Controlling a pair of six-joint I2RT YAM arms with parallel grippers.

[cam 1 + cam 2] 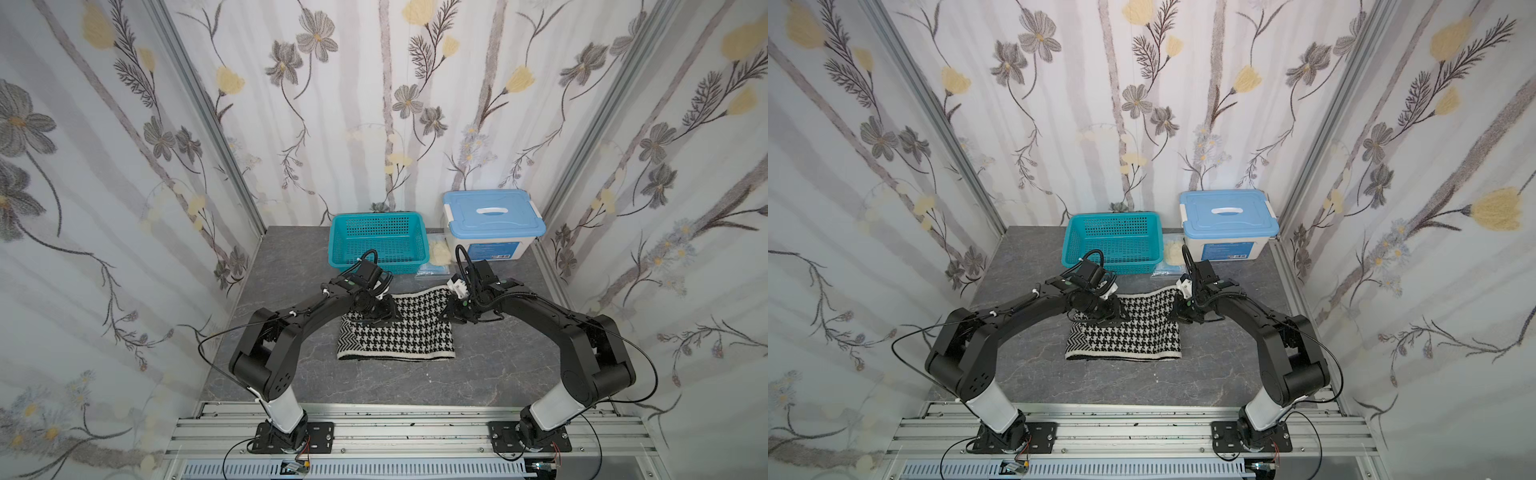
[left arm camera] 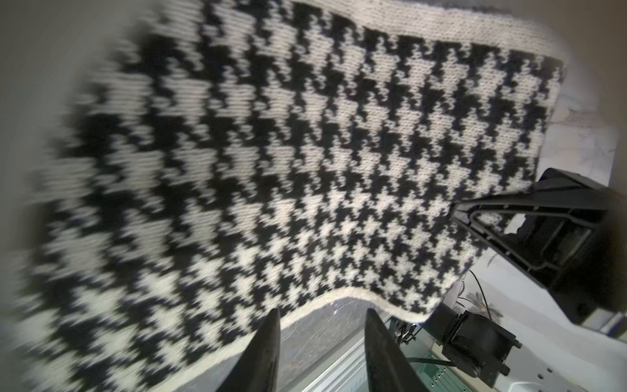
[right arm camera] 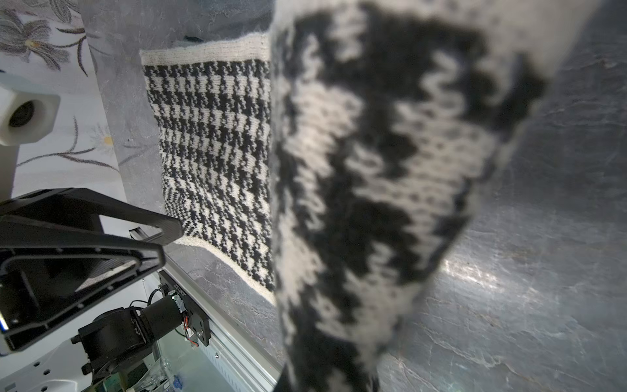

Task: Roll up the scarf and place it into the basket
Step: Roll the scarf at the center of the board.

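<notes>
The black-and-white scarf (image 1: 399,332) (image 1: 1125,336) lies folded on the grey table, houndstooth side up, with a herringbone strip at its left end. Behind it stands the teal basket (image 1: 376,216) (image 1: 1113,215) with nothing in it. My left gripper (image 1: 372,319) (image 1: 1100,318) (image 2: 323,312) hangs over the scarf's far left part. It is open, with only bare table between its fingertips (image 2: 271,325) and the scarf's (image 2: 305,152) white edge just past them. My right gripper (image 1: 455,318) (image 1: 1177,318) is shut on the scarf's far right corner and holds it raised. In the right wrist view the held cloth (image 3: 373,169) hides the jaws.
A white box with a light blue lid (image 1: 492,224) stands at the back right. A pale yellow cloth lump (image 1: 439,251) on a clear bag lies between box and basket. An aluminium rail (image 1: 395,419) runs along the table's front, and patterned walls close in three sides.
</notes>
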